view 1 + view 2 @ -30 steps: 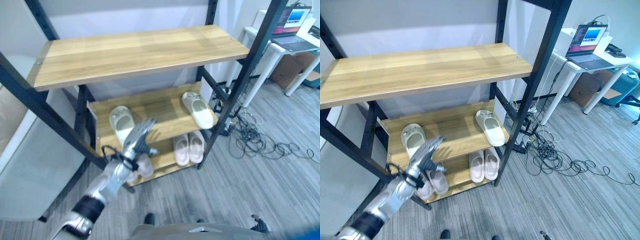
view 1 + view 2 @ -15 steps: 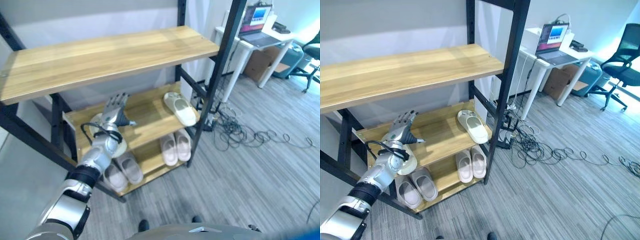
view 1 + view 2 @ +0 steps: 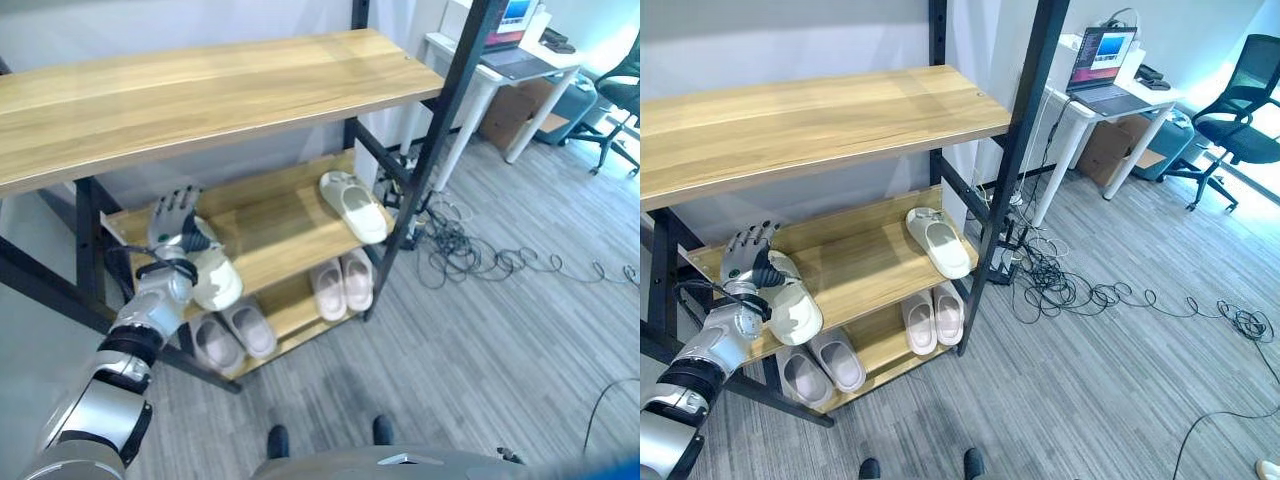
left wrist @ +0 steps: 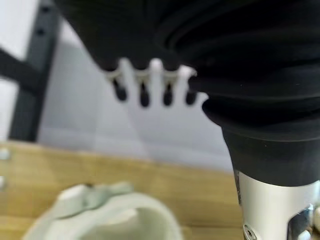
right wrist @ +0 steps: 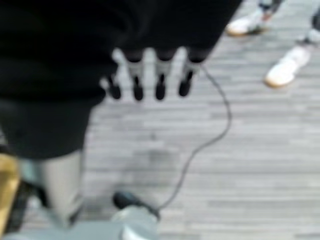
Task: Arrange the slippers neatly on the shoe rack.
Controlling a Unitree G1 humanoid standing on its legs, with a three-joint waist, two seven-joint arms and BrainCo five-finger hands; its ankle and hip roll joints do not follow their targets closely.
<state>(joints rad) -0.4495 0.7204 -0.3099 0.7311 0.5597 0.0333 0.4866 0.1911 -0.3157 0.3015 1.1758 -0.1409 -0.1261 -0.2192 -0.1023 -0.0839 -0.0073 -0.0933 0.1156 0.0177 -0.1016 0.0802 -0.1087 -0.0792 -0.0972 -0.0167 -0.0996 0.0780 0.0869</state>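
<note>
A pale green slipper (image 3: pixel 216 281) lies on the left of the rack's middle shelf (image 3: pixel 280 235), with its near end over the front edge. My left hand (image 3: pixel 174 216) is at the slipper's far end, open, fingers straight and pointing toward the back of the shelf, thumb beside the slipper. In the left wrist view its fingers (image 4: pixel 145 91) stand above the slipper (image 4: pixel 112 215). A matching slipper (image 3: pixel 355 206) lies at the shelf's right end. A pink pair (image 3: pixel 933 318) and a grey pair (image 3: pixel 820 364) sit on the bottom shelf. My right hand (image 5: pixel 160 80) hangs open over the floor.
The wide top shelf (image 3: pixel 220 90) overhangs the middle one. Black uprights (image 3: pixel 440 130) frame the rack. A white desk (image 3: pixel 1095 105) with a laptop, an office chair (image 3: pixel 1240 130) and loose cables (image 3: pixel 1090 290) lie to the right. A person's shoes (image 5: pixel 287 70) stand on the floor.
The camera has shifted. My left hand rose from in front of the rack onto the middle shelf and now sits at the far end of the left slipper.
</note>
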